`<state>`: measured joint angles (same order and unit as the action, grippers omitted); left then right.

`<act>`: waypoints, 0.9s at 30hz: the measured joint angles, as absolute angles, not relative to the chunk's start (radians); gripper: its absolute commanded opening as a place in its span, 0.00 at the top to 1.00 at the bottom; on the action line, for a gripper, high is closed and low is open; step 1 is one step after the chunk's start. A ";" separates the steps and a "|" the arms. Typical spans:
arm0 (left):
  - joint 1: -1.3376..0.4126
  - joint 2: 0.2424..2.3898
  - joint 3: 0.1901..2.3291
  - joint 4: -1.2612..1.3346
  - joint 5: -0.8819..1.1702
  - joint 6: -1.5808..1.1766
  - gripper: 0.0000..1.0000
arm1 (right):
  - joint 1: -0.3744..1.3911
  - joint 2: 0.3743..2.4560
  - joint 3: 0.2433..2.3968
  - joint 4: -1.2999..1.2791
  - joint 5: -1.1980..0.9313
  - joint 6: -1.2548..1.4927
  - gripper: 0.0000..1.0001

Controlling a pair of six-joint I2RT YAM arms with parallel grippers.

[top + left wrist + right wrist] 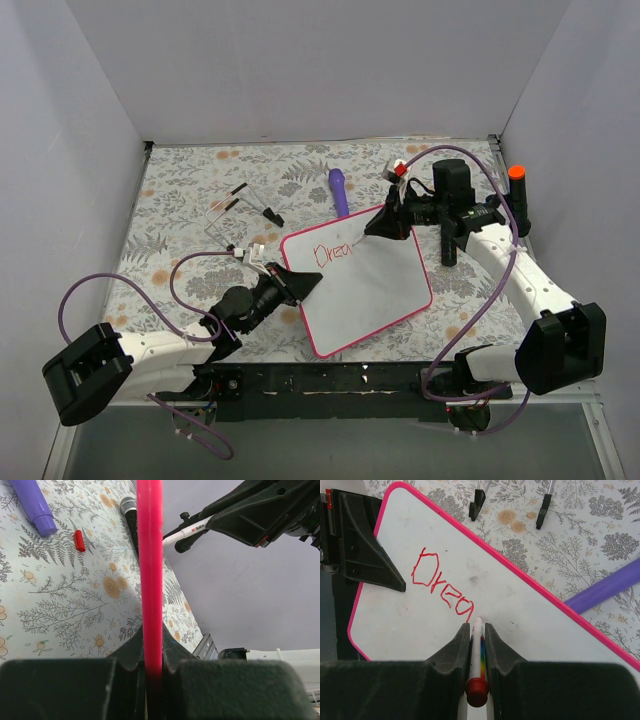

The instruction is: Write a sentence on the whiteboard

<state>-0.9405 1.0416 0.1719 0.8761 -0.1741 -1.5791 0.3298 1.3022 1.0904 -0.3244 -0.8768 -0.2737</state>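
Note:
The whiteboard (375, 290) with a pink-red frame is held up tilted over the middle of the floral table. The sentence (333, 252) reads "Drea" in red at its upper left and also shows in the right wrist view (442, 587). My left gripper (305, 283) is shut on the board's left frame edge (150, 555). My right gripper (375, 228) is shut on a white marker (478, 640) with a rainbow stripe and red end. Its tip touches the board just right of the last letter.
A purple stick (339, 190) lies just behind the board. A wire stand with black tips (240, 210) sits at back left. A black, orange-capped marker (517, 195) stands at far right. A small red cap (79, 540) and a black stick (131, 520) lie on the cloth.

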 measured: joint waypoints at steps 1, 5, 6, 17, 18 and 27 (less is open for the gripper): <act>-0.941 1.042 0.172 0.877 -0.174 -1.579 1.00 | 0.330 1.305 1.090 -0.324 -0.877 -0.273 0.99; -0.940 1.044 0.172 0.877 -0.174 -1.583 1.00 | 0.334 1.311 1.092 -0.322 -0.877 -0.266 0.99; -0.940 1.045 0.172 0.879 -0.174 -1.583 1.00 | 0.335 1.312 1.093 -0.321 -0.877 -0.265 0.99; -0.940 1.055 0.172 0.892 -0.172 -1.583 1.00 | 0.336 1.323 1.118 -0.313 -0.865 -0.261 0.99; -0.940 1.055 0.172 0.892 -0.172 -1.582 1.00 | 0.336 1.323 1.118 -0.313 -0.864 -0.261 0.99; -0.940 1.055 0.172 0.891 -0.173 -1.583 1.00 | 0.336 1.314 1.098 -0.311 -0.865 -0.263 0.99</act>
